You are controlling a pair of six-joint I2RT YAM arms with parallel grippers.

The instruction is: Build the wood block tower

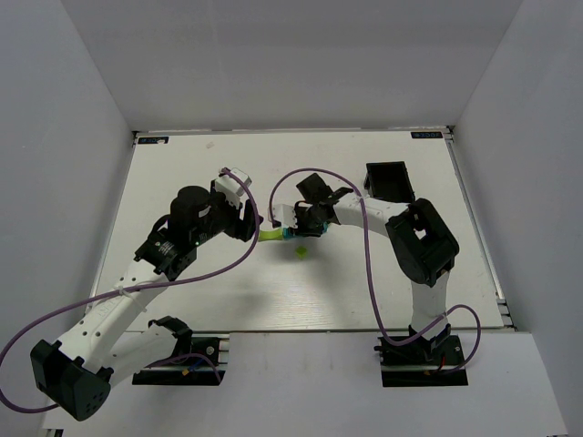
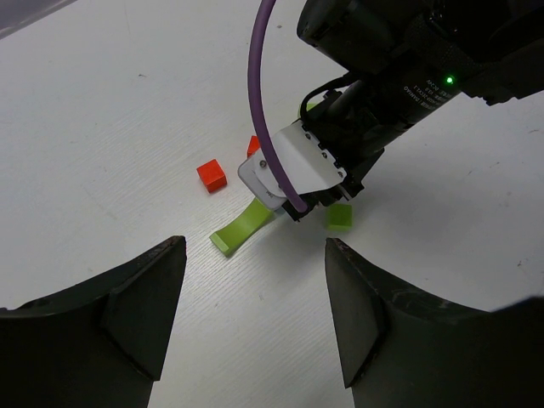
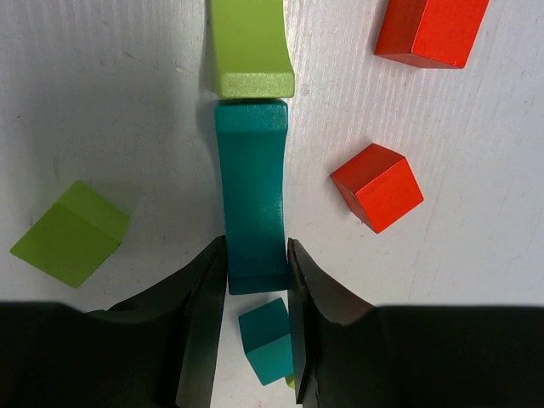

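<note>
My right gripper (image 3: pixel 257 255) is shut on the near end of a teal bar (image 3: pixel 251 191). A lime-green bar (image 3: pixel 249 47) lies end to end just beyond it. A small teal cube (image 3: pixel 269 340) sits below, between the fingers. Two red cubes (image 3: pixel 377 187) (image 3: pixel 432 30) lie to the right and a lime cube (image 3: pixel 70 233) to the left. In the top view the right gripper (image 1: pixel 296 226) is at mid-table over the blocks. My left gripper (image 2: pixel 255 255) is open and empty, hovering short of the lime bar (image 2: pixel 242 228), red cube (image 2: pixel 212 175) and lime cube (image 2: pixel 339 216).
A black rectangular bin (image 1: pixel 387 179) stands at the back right, behind the right arm. The purple cable (image 2: pixel 263 102) of the right arm hangs over the blocks. White walls enclose the white table (image 1: pixel 182 164) on three sides.
</note>
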